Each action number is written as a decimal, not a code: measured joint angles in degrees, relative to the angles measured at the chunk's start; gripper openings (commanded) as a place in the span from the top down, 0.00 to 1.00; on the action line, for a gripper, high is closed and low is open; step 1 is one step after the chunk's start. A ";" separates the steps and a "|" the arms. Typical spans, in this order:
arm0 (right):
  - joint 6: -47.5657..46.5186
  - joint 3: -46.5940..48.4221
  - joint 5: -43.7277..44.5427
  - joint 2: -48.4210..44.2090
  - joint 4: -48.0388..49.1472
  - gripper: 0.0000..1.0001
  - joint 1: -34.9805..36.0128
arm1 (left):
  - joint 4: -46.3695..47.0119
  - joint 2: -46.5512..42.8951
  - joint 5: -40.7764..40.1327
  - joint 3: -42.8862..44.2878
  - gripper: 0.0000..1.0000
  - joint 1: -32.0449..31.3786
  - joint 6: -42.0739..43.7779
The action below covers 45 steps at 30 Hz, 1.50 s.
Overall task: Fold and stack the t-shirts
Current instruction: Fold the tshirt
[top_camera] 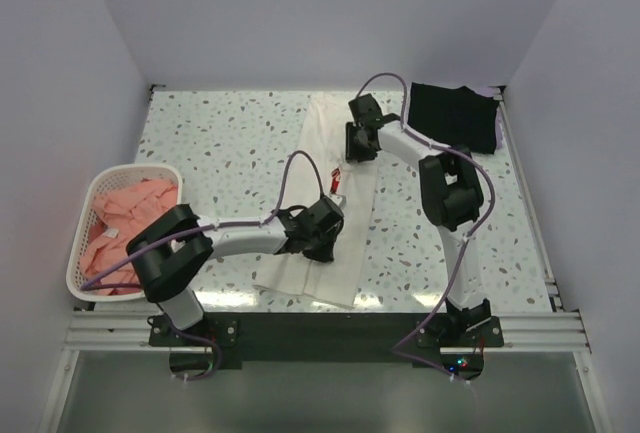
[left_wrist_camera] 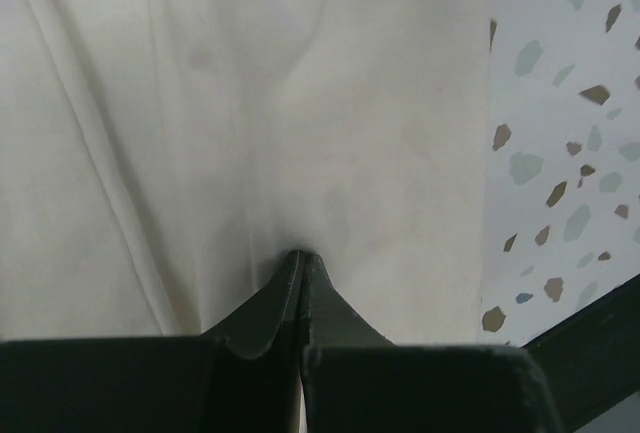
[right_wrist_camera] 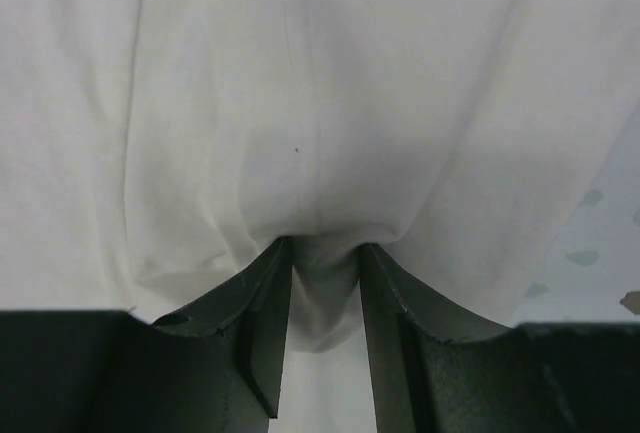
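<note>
I'd say it's under halfway. A black t-shirt (top_camera: 455, 118) lies folded, far right of the basket (top_camera: 80, 253) and further back. The pink t-shirts (top_camera: 125, 218) are heaped unfolded inside the basket. Right of the basket on the surface (top_camera: 230, 143), the white t-shirt (top_camera: 325, 148) is a long strip running from the back towards the arms. The left end effector (left_wrist_camera: 300, 253) is clenched on its near end, and the right end effector (right_wrist_camera: 325, 243) grips bunched cloth at the far end.
</note>
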 measured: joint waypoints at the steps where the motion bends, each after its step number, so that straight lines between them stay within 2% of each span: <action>1: -0.20 1.90 0.07 1.27 -0.07 0.62 -0.02 | 0.48 0.90 0.17 0.79 1.00 0.00 -0.35; 4: -1.11 8.72 0.04 5.49 -1.33 0.60 -0.17 | 2.27 4.50 1.22 4.22 1.00 0.44 -1.25; 8: -3.26 19.52 -0.35 11.80 -3.17 0.50 -0.22 | 4.72 9.49 2.99 9.38 1.00 1.81 -2.36; 9: -3.87 21.90 -0.44 13.14 -3.52 0.43 -0.24 | 4.79 10.23 3.37 10.27 0.98 2.16 -2.49; 11: -4.98 25.18 -0.59 14.82 -4.04 0.39 -0.28 | 4.81 11.50 4.04 11.89 0.92 2.86 -2.54; 12: -5.46 26.23 -0.68 15.43 -4.46 0.34 -0.31 | 4.66 11.76 4.24 12.48 0.87 3.21 -2.64; 15: -6.38 27.15 -0.94 15.52 -5.70 0.30 -0.50 | 4.42 11.54 4.48 13.60 0.80 3.89 -2.19; 19: -6.32 26.32 -1.90 13.90 -6.82 0.28 -1.25 | 3.50 8.74 4.83 13.73 0.75 4.61 -1.86; 24: -3.56 12.44 -2.54 0.37 -5.20 0.29 -2.49 | 2.80 -0.98 4.48 11.37 0.75 7.61 -1.62; 29: 0.26 -8.11 -3.82 -20.11 0.72 0.30 -2.54 | 3.04 -9.22 4.11 6.08 0.75 17.90 -1.84; 32: 1.79 -18.78 -3.28 -29.79 3.26 0.30 0.39 | 3.52 -6.73 3.72 6.25 0.75 24.09 -1.77; 36: 3.43 -30.91 -2.49 -36.81 6.40 0.31 8.66 | 4.09 1.11 4.04 9.70 0.78 28.20 -1.62; 40: 6.05 -42.71 -3.08 -42.34 7.13 0.32 15.89 | 6.95 7.98 5.75 13.49 0.78 30.58 -1.14; 45: 8.83 -49.94 -3.37 -48.72 7.21 0.35 19.61 | 8.17 11.74 5.75 15.85 0.78 31.23 -0.74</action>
